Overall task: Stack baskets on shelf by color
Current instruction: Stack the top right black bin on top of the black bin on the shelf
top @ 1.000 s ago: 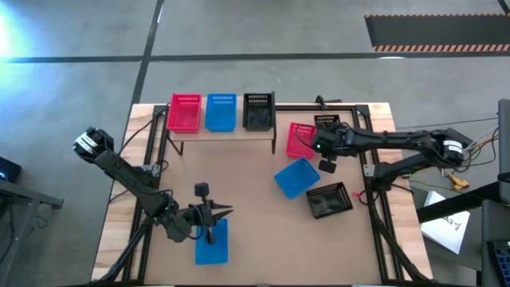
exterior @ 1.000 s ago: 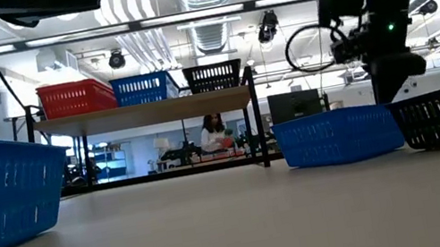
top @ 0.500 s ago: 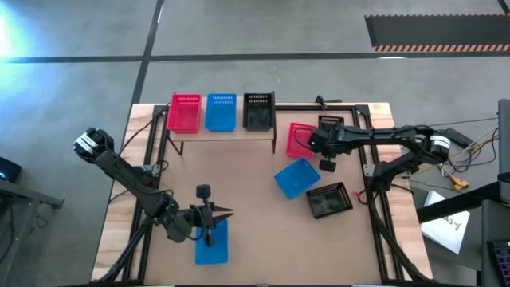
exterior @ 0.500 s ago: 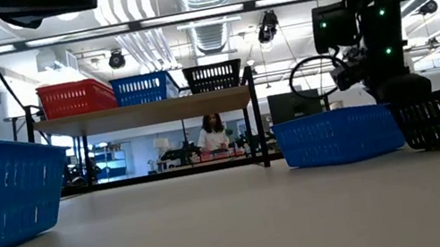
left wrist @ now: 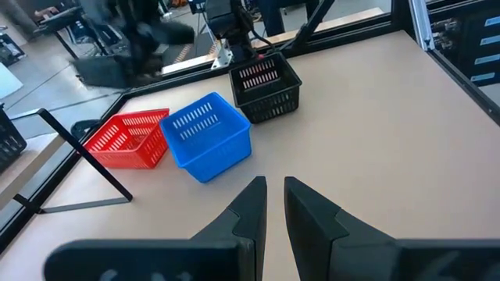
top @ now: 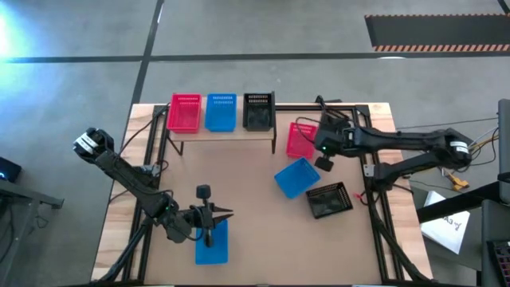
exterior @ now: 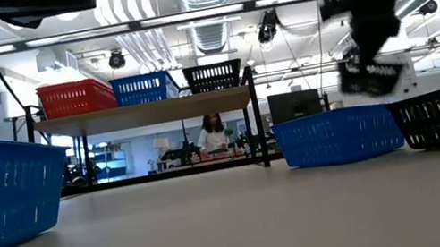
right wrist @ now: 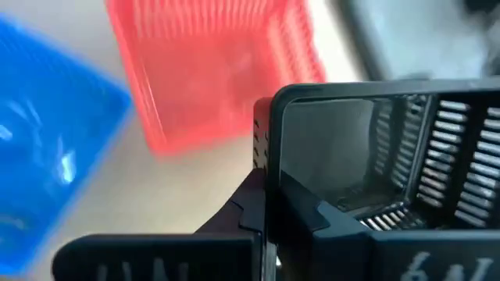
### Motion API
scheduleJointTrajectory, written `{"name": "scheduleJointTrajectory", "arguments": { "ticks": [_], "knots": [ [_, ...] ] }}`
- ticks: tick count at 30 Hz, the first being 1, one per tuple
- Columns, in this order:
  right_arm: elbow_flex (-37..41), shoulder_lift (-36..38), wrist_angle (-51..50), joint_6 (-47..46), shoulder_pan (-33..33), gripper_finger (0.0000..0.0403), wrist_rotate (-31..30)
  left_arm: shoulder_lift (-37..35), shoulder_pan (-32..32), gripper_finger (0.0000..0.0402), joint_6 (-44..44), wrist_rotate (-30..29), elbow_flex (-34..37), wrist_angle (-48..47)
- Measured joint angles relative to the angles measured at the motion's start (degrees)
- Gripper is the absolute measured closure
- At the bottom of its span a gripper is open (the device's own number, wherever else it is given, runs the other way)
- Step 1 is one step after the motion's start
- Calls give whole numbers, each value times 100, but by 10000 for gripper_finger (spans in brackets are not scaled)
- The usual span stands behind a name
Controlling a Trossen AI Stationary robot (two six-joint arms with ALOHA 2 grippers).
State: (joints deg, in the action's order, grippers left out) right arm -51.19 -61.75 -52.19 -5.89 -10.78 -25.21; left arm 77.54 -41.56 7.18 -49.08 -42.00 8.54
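Since a second ago, the right claw (top: 326,137) has clamped a black basket (right wrist: 391,148) and is lifting it at three o'clock; the left claw (top: 213,215), nearly shut and empty, is hovering over a blue basket (top: 211,243) at six; the shelf (top: 221,131) is waiting at twelve o'clock.

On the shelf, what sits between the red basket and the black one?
A blue basket stands between the red basket and the black basket on the shelf. The high view shows it from above; the low view shows the same row.
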Motion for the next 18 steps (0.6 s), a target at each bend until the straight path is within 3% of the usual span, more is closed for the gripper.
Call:
{"name": "scheduleJointTrajectory", "arguments": {
  "ticks": [5, 12, 18],
  "knots": [
    [-1183, -215, 286, 319, 531, 394, -228, 0, 0, 371, -2, -7, -41, 28],
    [-3386, -1581, 732, 1603, 593, 394, -127, 0, 4, 371, -2, -28, -33, 52],
    [-5092, -3076, 497, 2514, 383, 394, 873, 0, 2, 371, 0, -28, -17, 55]
  ]
}}
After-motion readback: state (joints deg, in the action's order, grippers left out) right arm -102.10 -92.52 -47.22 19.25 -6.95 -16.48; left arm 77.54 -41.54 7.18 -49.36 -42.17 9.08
